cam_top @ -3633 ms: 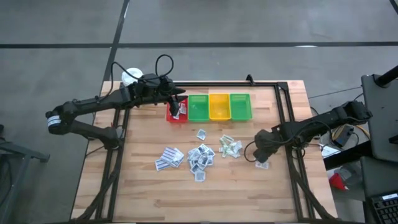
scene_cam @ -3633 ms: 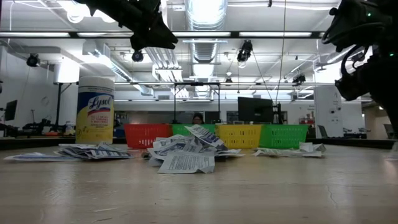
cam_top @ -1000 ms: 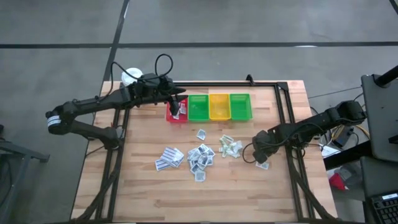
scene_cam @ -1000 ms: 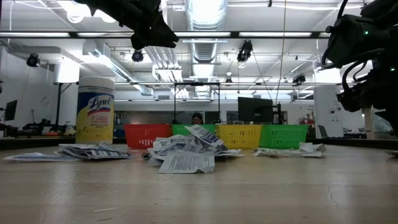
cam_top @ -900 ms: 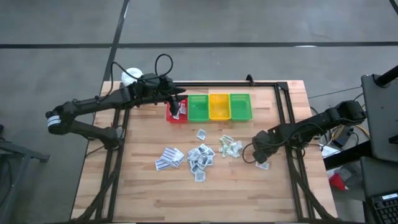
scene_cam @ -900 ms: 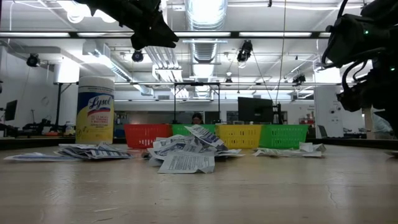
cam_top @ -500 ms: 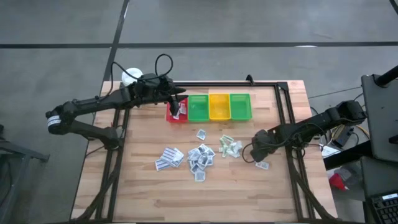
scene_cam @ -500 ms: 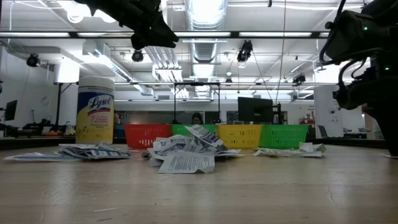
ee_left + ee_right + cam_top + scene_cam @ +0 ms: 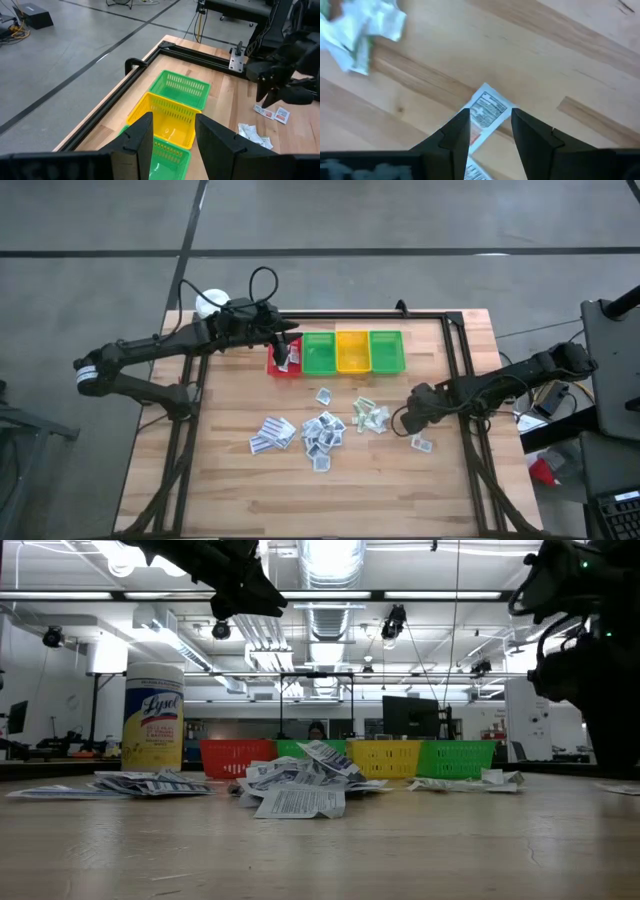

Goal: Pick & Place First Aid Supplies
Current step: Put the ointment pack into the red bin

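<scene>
two end effectors, both spread and empty — the right end effector point(image 9: 487, 131) hovers over a red-print sachet point(image 9: 485, 114) lying flat on the table point(image 9: 400, 490), the left end effector point(image 9: 172, 131) over the bins point(image 9: 338, 352). so flat a packet may slip the fingertips — or they catch its neighbour underneath.

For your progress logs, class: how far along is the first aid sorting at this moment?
Done: little; a packet or two shows at the red bin beneath the open left gripper. In hand: nothing; the open right gripper hovers over a red-printed sachet lying on the table. Left: that sachet and the scattered sachets mid-table. The green and yellow bins look empty.
</scene>
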Controlling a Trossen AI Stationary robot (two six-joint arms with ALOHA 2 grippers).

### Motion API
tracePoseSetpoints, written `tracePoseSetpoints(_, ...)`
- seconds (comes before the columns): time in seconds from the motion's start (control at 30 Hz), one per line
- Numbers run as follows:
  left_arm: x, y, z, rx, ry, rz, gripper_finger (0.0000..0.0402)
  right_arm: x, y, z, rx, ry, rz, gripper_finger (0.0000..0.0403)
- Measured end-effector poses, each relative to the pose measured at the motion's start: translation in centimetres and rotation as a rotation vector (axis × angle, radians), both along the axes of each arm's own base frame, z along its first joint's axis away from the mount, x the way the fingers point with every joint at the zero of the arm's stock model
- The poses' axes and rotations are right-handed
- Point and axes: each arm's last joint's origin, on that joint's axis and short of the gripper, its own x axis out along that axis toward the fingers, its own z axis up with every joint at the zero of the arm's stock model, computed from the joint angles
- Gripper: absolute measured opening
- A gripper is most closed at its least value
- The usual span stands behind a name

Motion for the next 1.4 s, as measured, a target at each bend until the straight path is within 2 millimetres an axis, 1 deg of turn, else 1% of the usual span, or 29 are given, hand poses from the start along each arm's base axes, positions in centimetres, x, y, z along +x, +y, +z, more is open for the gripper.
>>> tracePoseSetpoints(0.1,0.0,0.0,0.0,0.0,0.0,0.0,0.014,0.0,0.1,0.6,0.044,-0.027,-0.037,0.0137)
tracePoseSetpoints(0.2,0.0,0.0,0.0,0.004,0.001,-0.001,0.014,0.0,0.2,0.7,0.088,-0.019,-0.096,0.0137)
tracePoseSetpoints(0.3,0.0,0.0,0.0,0.005,0.002,-0.002,0.014,0.0,0.3,0.4,0.119,0.006,-0.12,0.0137)
tracePoseSetpoints(0.4,0.1,0.0,-0.1,0.016,0.009,-0.005,0.014,0.6,0.4,0.2,0.121,-0.017,-0.128,0.0137)
tracePoseSetpoints(0.5,0.1,0.1,-0.1,0.019,0.014,-0.003,0.014,0.9,0.5,-0.1,0.12,0.003,-0.124,0.0137)
tracePoseSetpoints(0.77,0.6,0.3,-0.7,0.012,0.036,-0.003,0.014,1.1,0.6,-0.9,0.138,0.069,-0.172,0.0137)
tracePoseSetpoints(1.03,0.9,0.4,-1.0,0.015,0.05,-0.007,0.014,1.5,0.7,-1.3,0.151,0.085,-0.216,0.0137)
tracePoseSetpoints(1.4,0.9,0.4,-1.0,0.024,0.054,-0.011,0.014,2.6,0.9,-3.4,0.146,0.224,-0.231,0.0137)
